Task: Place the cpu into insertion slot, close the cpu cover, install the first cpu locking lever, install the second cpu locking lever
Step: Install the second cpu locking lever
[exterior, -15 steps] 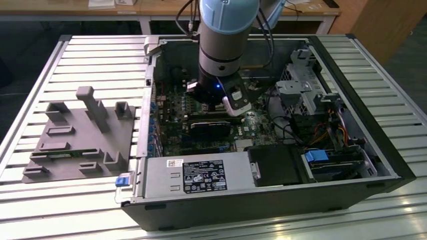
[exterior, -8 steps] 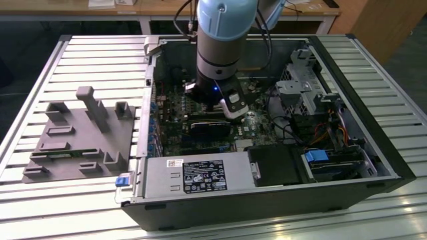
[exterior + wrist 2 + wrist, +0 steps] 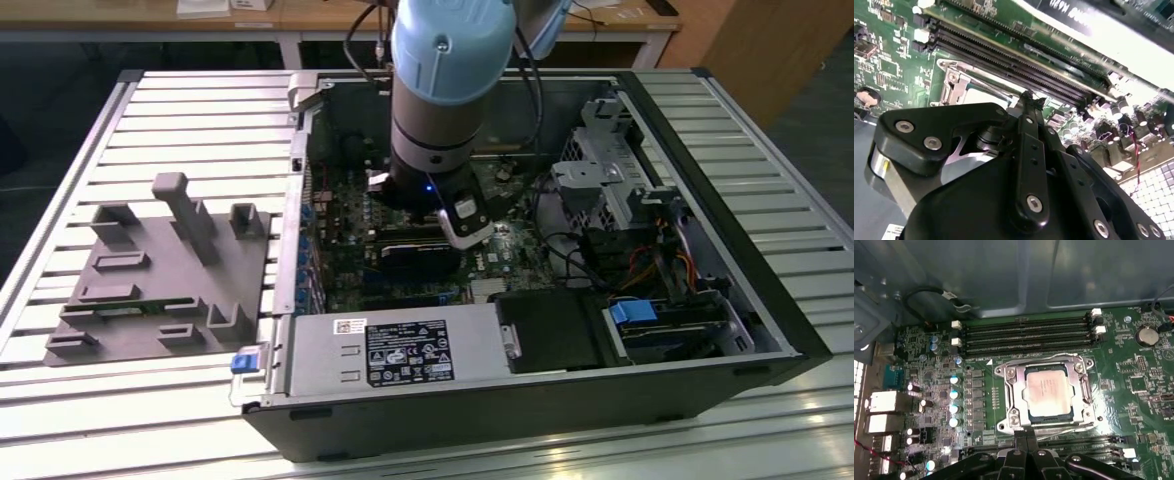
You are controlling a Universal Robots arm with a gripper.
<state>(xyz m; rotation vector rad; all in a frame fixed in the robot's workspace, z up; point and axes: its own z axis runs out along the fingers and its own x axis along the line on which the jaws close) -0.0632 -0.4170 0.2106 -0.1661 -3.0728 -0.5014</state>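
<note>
One black claw (image 3: 1026, 434) hangs inside the open computer case, its two fingertips pressed together with nothing between them, poised just at the near edge of the silvery square cpu cover (image 3: 1081, 385). In the second wrist view the same claw (image 3: 1028, 96) ends in a closed point right over the socket's metal rim; whether it actually touches the frame I cannot tell. In the exterior view the claw (image 3: 461, 232) sits low over the green motherboard (image 3: 507, 250).

Going across the exterior view from its left: a grey moulded fixture tray (image 3: 160, 270) with upright pegs lies on the ribbed silver metal surface (image 3: 174, 110); then comes the black tower computer case (image 3: 534, 400), lying on its side with the panel off; the pale blue and grey robot arm (image 3: 447, 80) reaches down into it; at the exterior view's right is a grey drive cage (image 3: 607, 170). Behind stands a wooden desk (image 3: 334, 18).

The cpu (image 3: 1046, 390), a small flat square chip with a dull silver top, lies flat in the insertion slot (image 3: 1015, 417), the square silver-rimmed socket. The cover frame lies down around it, the chip showing through its window. Long black memory slots (image 3: 1026, 332) run just beside the socket.
</note>
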